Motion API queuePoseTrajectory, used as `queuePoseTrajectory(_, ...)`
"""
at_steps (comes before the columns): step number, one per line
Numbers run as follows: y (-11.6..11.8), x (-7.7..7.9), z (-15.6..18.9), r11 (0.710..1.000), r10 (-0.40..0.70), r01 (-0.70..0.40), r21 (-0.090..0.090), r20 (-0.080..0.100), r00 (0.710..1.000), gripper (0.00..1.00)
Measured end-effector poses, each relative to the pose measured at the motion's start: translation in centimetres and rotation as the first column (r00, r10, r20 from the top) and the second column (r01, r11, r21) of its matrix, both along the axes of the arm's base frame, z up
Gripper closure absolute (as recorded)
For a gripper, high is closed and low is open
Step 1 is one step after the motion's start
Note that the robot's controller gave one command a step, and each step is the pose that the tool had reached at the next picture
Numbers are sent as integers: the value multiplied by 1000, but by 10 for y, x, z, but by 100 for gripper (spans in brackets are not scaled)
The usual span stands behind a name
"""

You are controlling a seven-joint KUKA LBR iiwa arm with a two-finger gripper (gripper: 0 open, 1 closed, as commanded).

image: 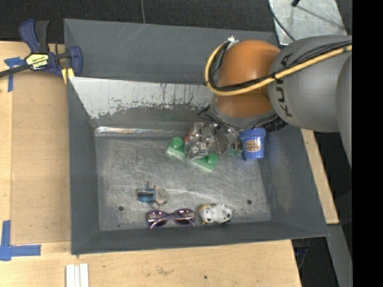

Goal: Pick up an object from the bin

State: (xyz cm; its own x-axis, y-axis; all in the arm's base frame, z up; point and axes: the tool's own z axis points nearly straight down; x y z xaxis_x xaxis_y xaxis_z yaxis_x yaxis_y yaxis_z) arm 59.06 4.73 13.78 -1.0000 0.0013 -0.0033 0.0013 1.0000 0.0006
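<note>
Gripper (203,141): upper middle of the bin (84,178), set low upon a green plastic piece (207,162), whose ends show at its left and lower right. Whether it is spread or closed cannot be told. Blue cup (252,143): just right of it. Purple sunglasses (172,217) and white toy (214,214): lower centre, side by side.

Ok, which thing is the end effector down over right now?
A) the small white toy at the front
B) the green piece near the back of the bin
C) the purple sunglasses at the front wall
B: the end effector sits over the green piece, with green showing on both its sides, while the purple sunglasses and white toy lie side by side at the front wall.
</note>
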Motion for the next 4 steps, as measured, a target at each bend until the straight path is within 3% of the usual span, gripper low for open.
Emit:
queuePoseTrajectory(1, -2, -13, 22, 1000, 4, -4, 0, -2, 1000, 100)
queuePoseTrajectory(2, -3, -1, 28, 1000, -4, 4, 0, 2, 1000, 100)
queuePoseTrajectory(3, 24, -46, 20, 1000, 14, -14, -1, 1, 1000, 100)
queuePoseTrajectory(4, 15, -9, 143, 999, 34, -34, 0, 12, 999, 0)
